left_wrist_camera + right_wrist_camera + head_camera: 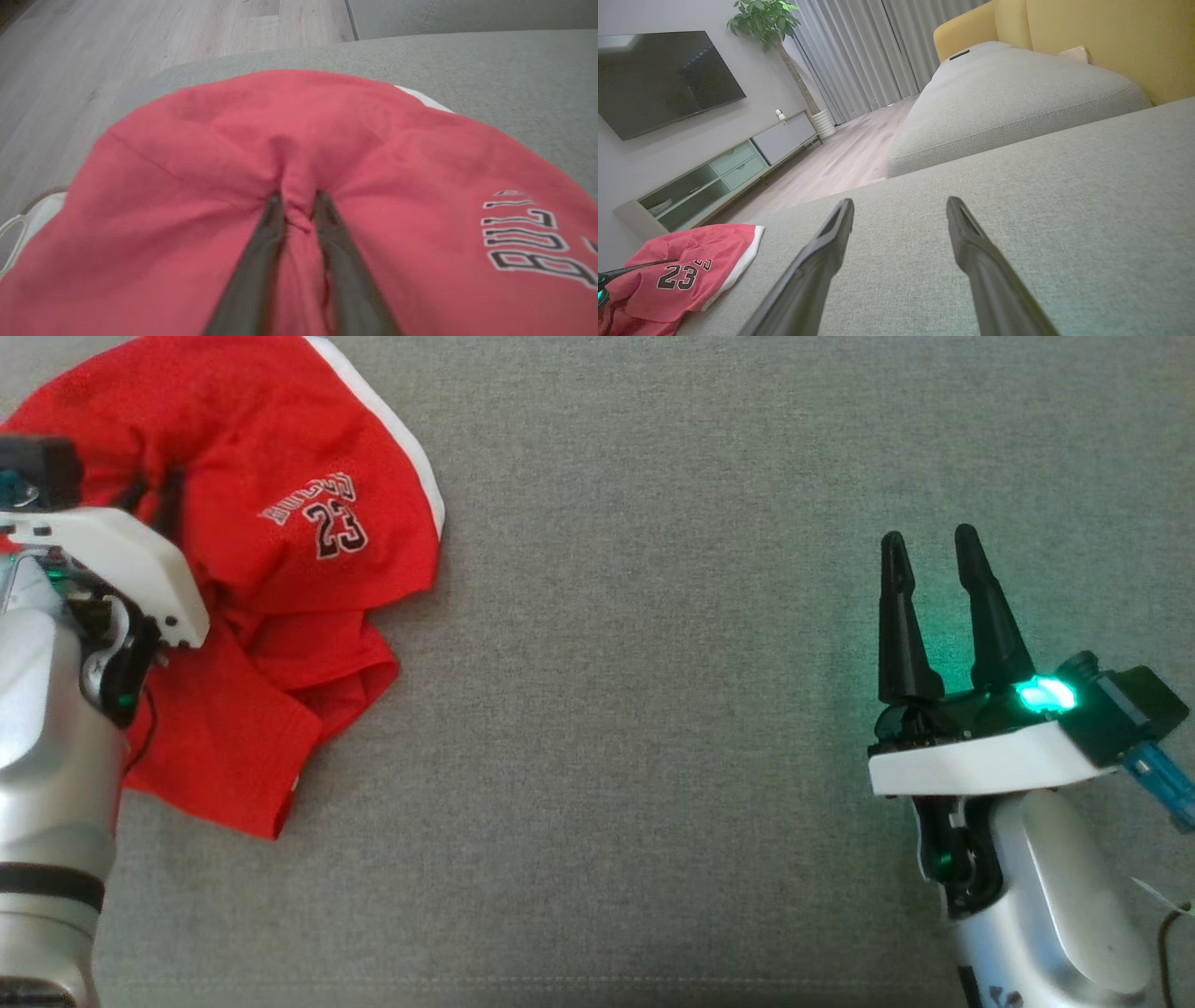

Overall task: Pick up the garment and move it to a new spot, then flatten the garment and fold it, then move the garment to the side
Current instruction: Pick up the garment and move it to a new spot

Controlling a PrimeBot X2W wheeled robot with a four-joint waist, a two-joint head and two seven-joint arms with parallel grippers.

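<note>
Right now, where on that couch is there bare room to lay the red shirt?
The wide grey cushion between the shirt and the right gripper is bare. Crowded at the left, where the left gripper pinches the bunched shirt.

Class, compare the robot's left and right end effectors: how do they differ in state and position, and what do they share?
The left end effector is shut on a fold of the red garment; the right end effector is open and empty.
The left end effector is on the garment; the right end effector is apart from it, over bare grey cushion.
Shared: two long dark fingers each.
</note>
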